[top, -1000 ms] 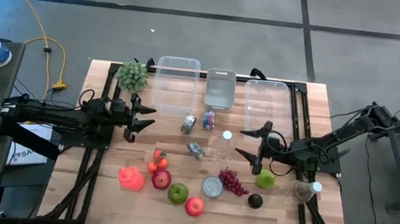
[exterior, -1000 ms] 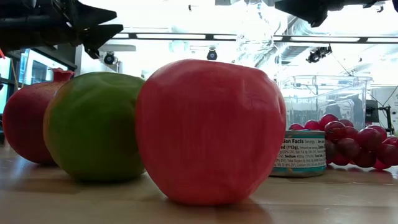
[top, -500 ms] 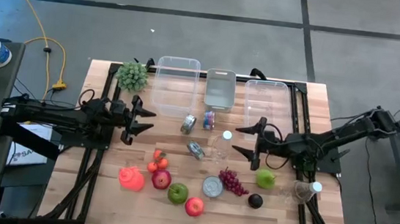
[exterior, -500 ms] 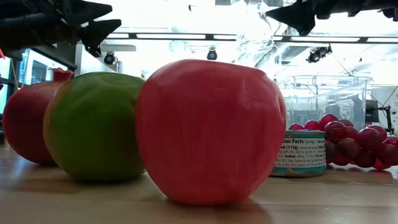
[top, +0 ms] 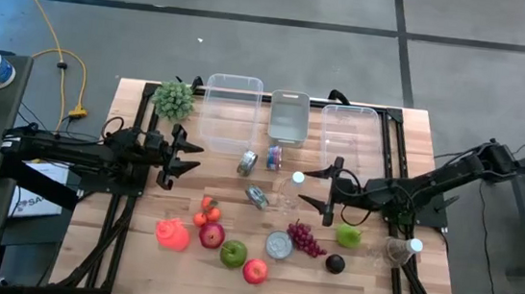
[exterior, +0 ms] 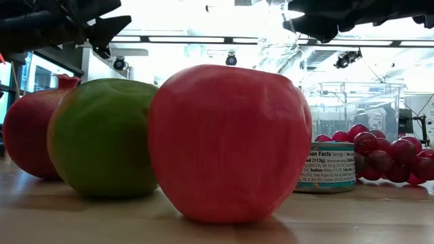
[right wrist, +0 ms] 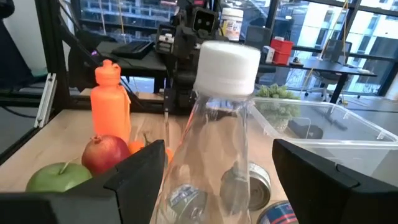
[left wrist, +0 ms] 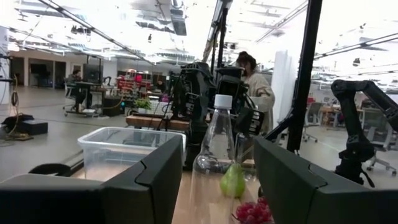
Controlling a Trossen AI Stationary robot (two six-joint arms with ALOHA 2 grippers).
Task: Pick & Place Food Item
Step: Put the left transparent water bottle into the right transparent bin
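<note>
Wooden tabletop [top: 137, 251] fills the middle of the high view, two clear bins and a grey one between them along its upper edge and a scatter of fruit and cans toward the lower half. Right gripper [top: 324, 190] sits just right of centre, jaws spread wide and empty, and its wrist view shows them lined up on either side of the clear bottle [right wrist: 211, 149] with the white cap, not touching it. That bottle is no food item, mind you; the likely candidates lie just below and to the right of the gripper in the high view: the grapes [top: 305, 238] and the green pear [top: 349, 235]. Left gripper [top: 184, 156] waits at the left-centre of the table, jaws partly open, holding nothing. To do this well, I'd say the right arm should steer clear of the bottle so it doesn't topple, drop square over the chosen fruit, and close gently, since a round pear can squirt sideways from a lopsided pinch.
</note>
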